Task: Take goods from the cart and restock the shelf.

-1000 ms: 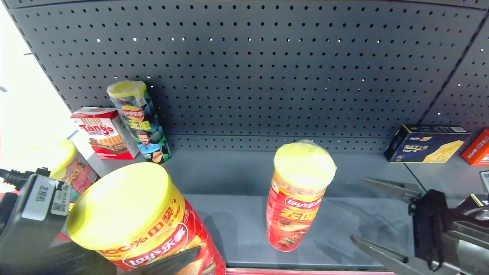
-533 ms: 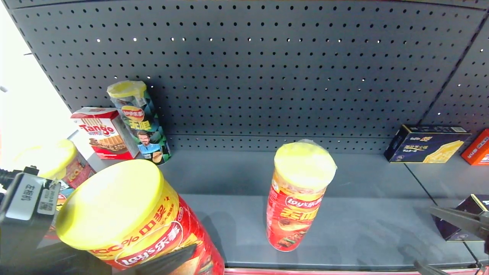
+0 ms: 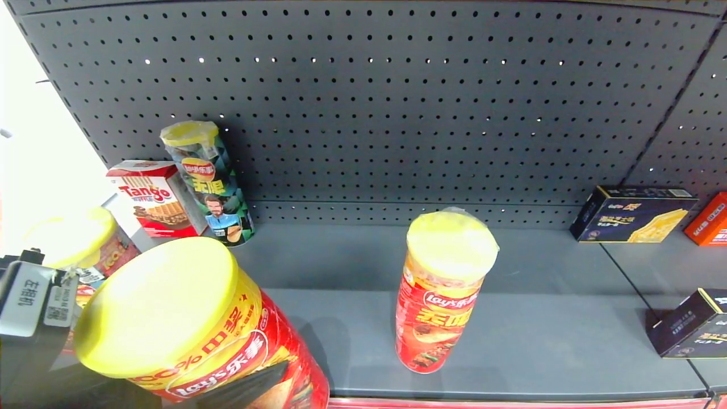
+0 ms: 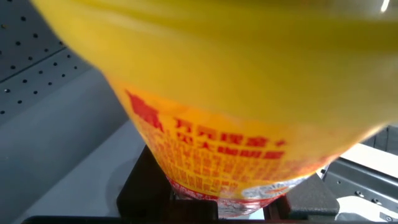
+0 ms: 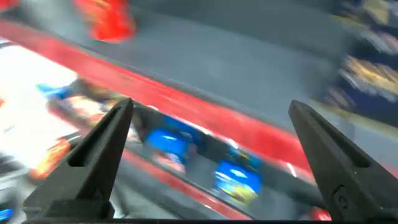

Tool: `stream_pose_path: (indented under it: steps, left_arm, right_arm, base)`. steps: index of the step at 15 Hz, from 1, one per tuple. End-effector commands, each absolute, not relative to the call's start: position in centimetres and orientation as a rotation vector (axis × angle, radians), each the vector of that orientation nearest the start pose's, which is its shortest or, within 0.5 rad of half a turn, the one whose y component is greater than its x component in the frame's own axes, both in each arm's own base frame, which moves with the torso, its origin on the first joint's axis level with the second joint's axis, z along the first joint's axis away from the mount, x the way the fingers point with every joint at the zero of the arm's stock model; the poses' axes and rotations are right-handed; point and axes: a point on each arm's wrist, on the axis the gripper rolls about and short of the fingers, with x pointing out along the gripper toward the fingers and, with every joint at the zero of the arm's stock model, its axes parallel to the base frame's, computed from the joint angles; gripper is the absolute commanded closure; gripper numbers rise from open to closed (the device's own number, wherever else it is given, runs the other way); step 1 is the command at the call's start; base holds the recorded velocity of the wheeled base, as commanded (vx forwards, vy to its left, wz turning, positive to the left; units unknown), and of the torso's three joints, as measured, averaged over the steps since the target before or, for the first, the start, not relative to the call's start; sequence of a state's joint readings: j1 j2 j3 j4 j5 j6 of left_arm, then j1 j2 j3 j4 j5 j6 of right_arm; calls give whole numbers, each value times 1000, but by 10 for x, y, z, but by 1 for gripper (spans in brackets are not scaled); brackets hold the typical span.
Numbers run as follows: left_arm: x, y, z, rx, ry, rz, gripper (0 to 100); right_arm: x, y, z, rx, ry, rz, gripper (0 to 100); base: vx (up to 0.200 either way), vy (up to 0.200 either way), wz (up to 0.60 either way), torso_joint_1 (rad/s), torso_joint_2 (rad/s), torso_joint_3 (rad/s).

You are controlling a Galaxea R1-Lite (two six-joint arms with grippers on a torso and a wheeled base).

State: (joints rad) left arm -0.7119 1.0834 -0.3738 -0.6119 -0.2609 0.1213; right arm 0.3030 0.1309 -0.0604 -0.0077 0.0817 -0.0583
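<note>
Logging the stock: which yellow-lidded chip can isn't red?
The teal-patterned can at the back left of the shelf, beside the wafer box; the others have red bodies.

The grey shelf (image 3: 539,341) is backed by a perforated panel (image 3: 397,102). Its red front strip (image 5: 267,134) runs across the gap between the wide-set jaws of the right gripper (image 5: 210,104), and the deck lies beyond their tips. A red chip can (image 3: 440,295) stands upright on the deck, to the right of the left gripper (image 4: 217,200), whose jaws clasp a large can (image 3: 170,318). Beyond those jaws, at the panel, a wafer box (image 3: 153,196) sits just beside a green-patterned can (image 3: 207,182). Left of the jaws stands another yellow-lidded can (image 3: 85,244), partly hidden. Well to their right lie a dark blue box (image 3: 633,215), an orange box (image 3: 710,220) and, nearer the front, a dark box (image 3: 687,332).
</note>
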Motion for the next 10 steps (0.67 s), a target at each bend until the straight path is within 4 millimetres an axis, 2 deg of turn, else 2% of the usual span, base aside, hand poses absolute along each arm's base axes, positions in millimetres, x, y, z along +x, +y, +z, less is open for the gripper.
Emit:
stream_pose_path:
  steps: [1,10]
  left_arm:
    - [103,-98,200,133,34,-980,100]
    - [103,-98,202,129,27,-987,100]
  right_arm:
    - [-22,-7,76,-25,-7,281,0]
    - [-22,-6,76,-18,-4,311,0]
  base:
    - [0,0,0,0,0,0]
    - [0,0,0,0,0,0]
